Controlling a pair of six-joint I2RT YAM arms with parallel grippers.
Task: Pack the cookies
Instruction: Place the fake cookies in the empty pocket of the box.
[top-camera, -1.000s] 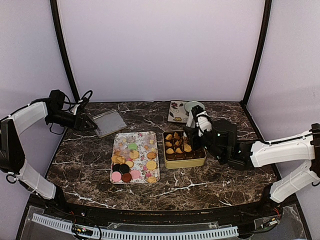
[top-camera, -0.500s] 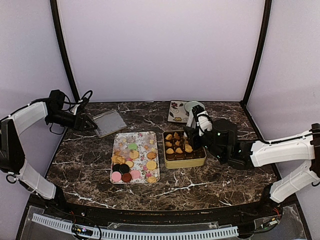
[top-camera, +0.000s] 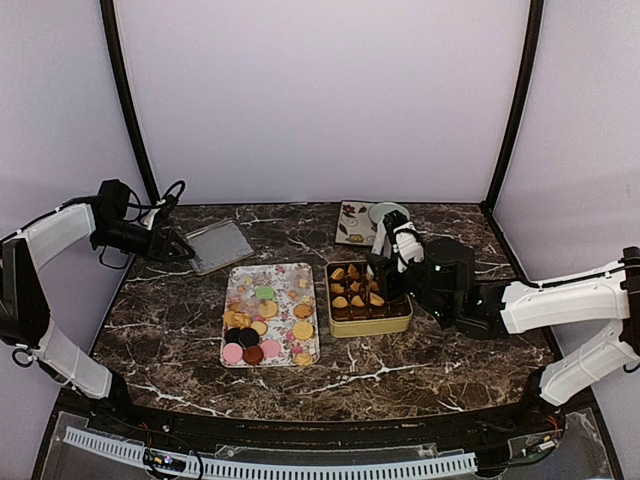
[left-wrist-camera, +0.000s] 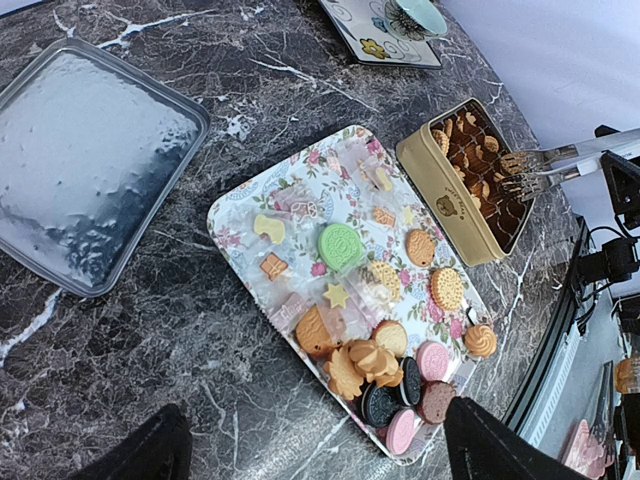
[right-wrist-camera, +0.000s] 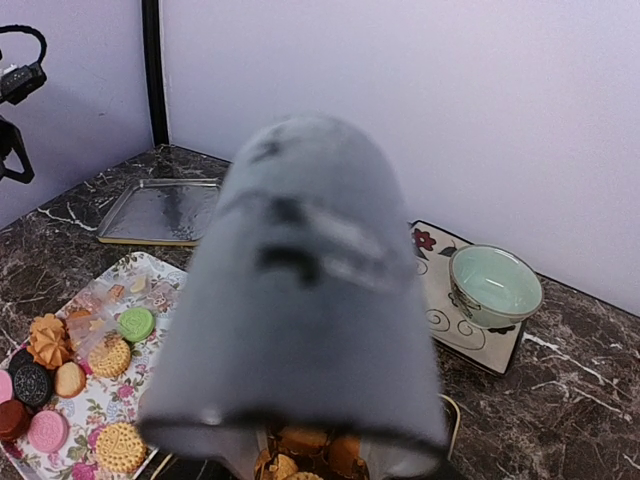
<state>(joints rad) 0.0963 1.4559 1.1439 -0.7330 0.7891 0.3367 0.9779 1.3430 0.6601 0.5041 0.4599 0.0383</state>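
Cookies (top-camera: 262, 320) lie on a flowery tray (top-camera: 300, 272): tan, pink, green and dark discs, also in the left wrist view (left-wrist-camera: 380, 360) and right wrist view (right-wrist-camera: 60, 360). More tan cookies (top-camera: 352, 285) sit in the gold tin (top-camera: 370, 328). My right gripper (top-camera: 395, 255) hovers over the tin's far right part, shut on metal tongs (left-wrist-camera: 530, 170) whose fork tips hang over the tin, slightly apart. The tongs' grey blurred body (right-wrist-camera: 310, 280) hides my right fingers. My left gripper (top-camera: 185, 250) is open and empty, high at the far left beside a metal lid.
A metal lid (top-camera: 220, 245) lies at the back left, also in the left wrist view (left-wrist-camera: 90, 160). A patterned plate (top-camera: 352, 222) with a green bowl (top-camera: 388, 212) stands behind the tin. The booth walls close the table on three sides.
My right gripper with the tongs has opened a little but stayed in place. The left arm has not moved.
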